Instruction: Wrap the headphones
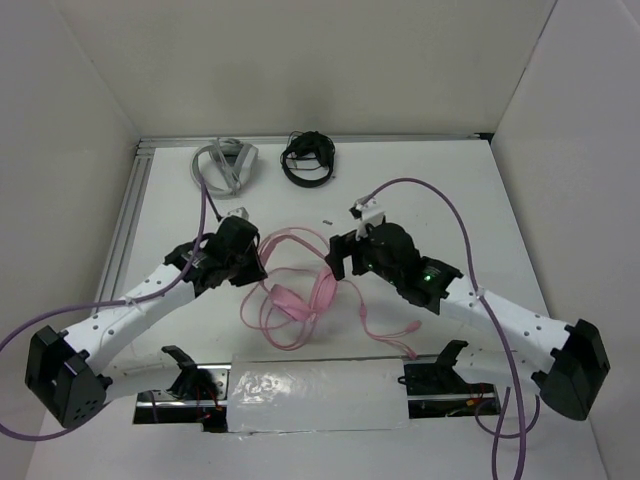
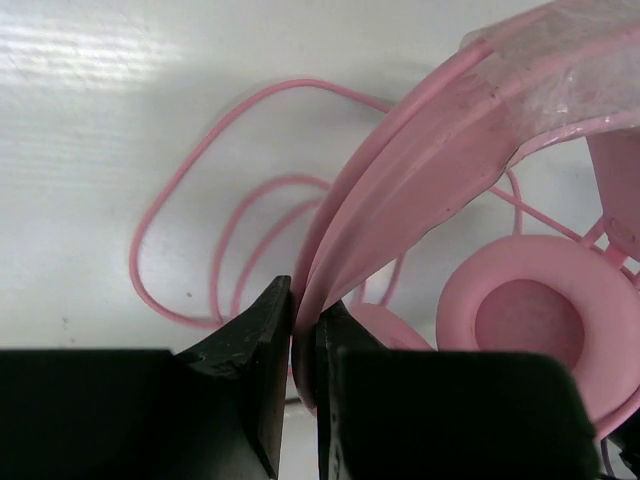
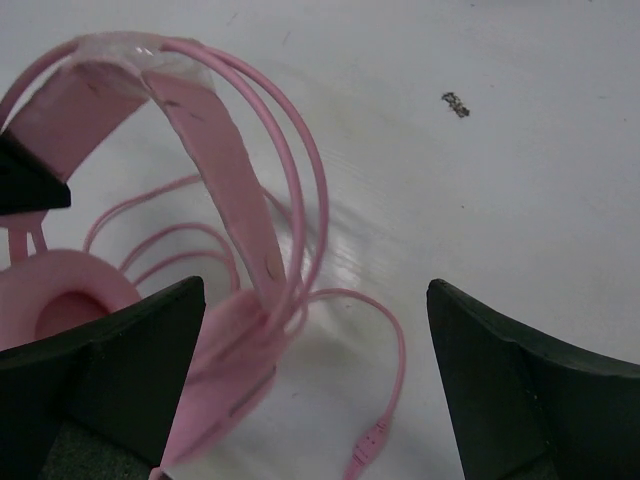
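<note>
At the far left of the table [image 1: 430, 210] lie grey headphones [image 1: 225, 165], and just right of them black headphones [image 1: 307, 158], both well apart from the arms

The left tool [image 1: 258, 266] reaches in from the left. From above its tips are hard to make out under the dark wrist, but its own camera shows the left tool [image 2: 303, 300] clamped on the flat pink headband [image 2: 420, 170], the two fingers pressed against either face of it

The pink headphones [image 1: 300, 295] sit near the middle of the table, between the two arms, closer to the near edge. One round earcup [image 2: 530, 320] shows fully beside the left tool; the other is mostly hidden behind a finger. The thin cable [image 2: 180, 170] lies in loose loops on the table left of the headband, and from above the loops blur together

The right tool [image 3: 320, 330] stands wide apart, holding nothing. The headband [image 3: 230, 170] rises close to its left finger [image 3: 150, 340]; whether they touch I cannot tell. The cable's small joint lies between the fingers, cut off at the picture's lower edge. A dark speck [image 3: 455, 103] farther off is too small to name
</note>
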Robot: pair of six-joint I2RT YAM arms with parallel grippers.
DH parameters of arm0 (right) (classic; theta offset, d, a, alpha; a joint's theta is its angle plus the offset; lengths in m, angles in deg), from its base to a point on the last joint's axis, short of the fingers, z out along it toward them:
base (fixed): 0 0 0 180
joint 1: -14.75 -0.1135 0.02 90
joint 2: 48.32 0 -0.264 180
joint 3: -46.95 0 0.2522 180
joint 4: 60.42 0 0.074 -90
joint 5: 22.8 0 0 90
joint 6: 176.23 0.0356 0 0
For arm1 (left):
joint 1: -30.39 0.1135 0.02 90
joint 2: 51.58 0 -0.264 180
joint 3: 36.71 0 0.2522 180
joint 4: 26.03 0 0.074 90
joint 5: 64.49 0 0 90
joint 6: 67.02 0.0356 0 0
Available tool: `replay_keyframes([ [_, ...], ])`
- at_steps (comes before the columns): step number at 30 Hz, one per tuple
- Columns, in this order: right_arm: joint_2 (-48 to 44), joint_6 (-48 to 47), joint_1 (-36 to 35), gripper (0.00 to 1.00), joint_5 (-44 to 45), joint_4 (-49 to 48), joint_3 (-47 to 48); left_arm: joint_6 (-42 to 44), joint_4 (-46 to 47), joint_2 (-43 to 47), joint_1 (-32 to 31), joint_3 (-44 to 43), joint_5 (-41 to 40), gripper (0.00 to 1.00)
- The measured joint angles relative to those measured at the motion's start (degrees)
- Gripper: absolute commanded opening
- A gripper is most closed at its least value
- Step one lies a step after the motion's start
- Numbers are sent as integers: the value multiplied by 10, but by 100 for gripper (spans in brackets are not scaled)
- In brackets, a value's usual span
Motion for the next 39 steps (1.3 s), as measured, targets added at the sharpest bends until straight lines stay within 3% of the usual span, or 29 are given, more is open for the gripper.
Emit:
replay_keyframes([
  [5, 72, -11, -78, 92, 71, -32, 25, -65, -61, 3, -64, -4, -24, 0],
  [9, 127, -8, -91, 87, 99, -38, 49, -120, -125, 2, -103, -17, -54, 0],
  [19, 132, -1, -99, 89, 57, -48, 35, -196, -185, -22, -128, -41, -95, 0],
  [26, 70, 1, -102, 95, 45, -55, -13, -211, -195, -35, -144, -51, -113, 0],
  [34, 133, -2, -102, 92, 31, -74, -13, -161, -149, -3, -183, -52, -116, 0],
  [35, 144, -2, -102, 90, 33, -74, -13, -158, -143, 3, -184, -52, -116, 0],
  [37, 159, -1, -102, 68, 41, -74, -13, -148, -142, 15, -188, -52, -119, 0],
  [38, 162, -1, -102, 49, 44, -74, -13, -146, -144, 19, -189, -52, -121, 0],
  [39, 162, 1, -102, 41, 47, -76, -13, -146, -145, 22, -189, -52, -121, 0],
])
